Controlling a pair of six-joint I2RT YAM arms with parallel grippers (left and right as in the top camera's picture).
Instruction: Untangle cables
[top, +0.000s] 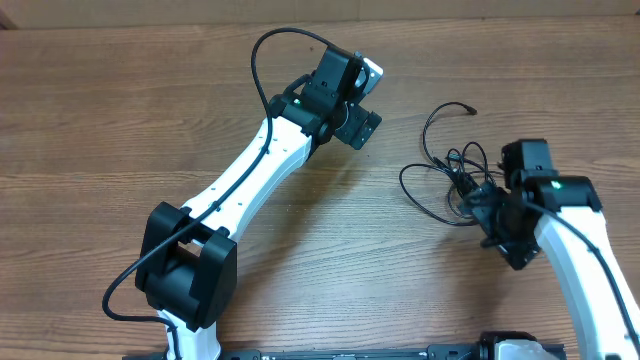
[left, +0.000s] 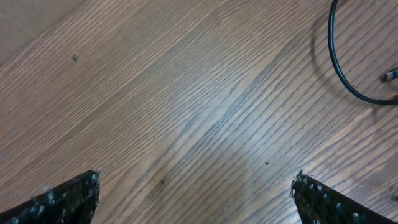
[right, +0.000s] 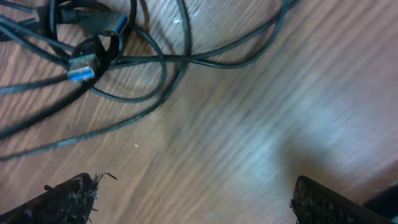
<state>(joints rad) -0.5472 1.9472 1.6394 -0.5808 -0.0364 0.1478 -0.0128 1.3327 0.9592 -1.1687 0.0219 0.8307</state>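
While both pairs of fingers (right: 68, 200) stand wide apart with nothing between them, the cables (top: 450, 182) lie in a loose knot of thin, glossy black loops on the streaky wood-grain worktop (top: 150, 120), toward its right edge. One flat plug (right: 81, 71) shows a blue tip. The right gripper (top: 490, 225) hovers just beside the knot, its white arm rising from the near right corner. The left gripper (top: 372, 100) reaches diagonally toward the far edge, over plain wood.

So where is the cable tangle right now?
In the overhead view the cables lie bunched on the right side of the table, just ahead of the open right tool; the left tool is off to their left, apart from them.
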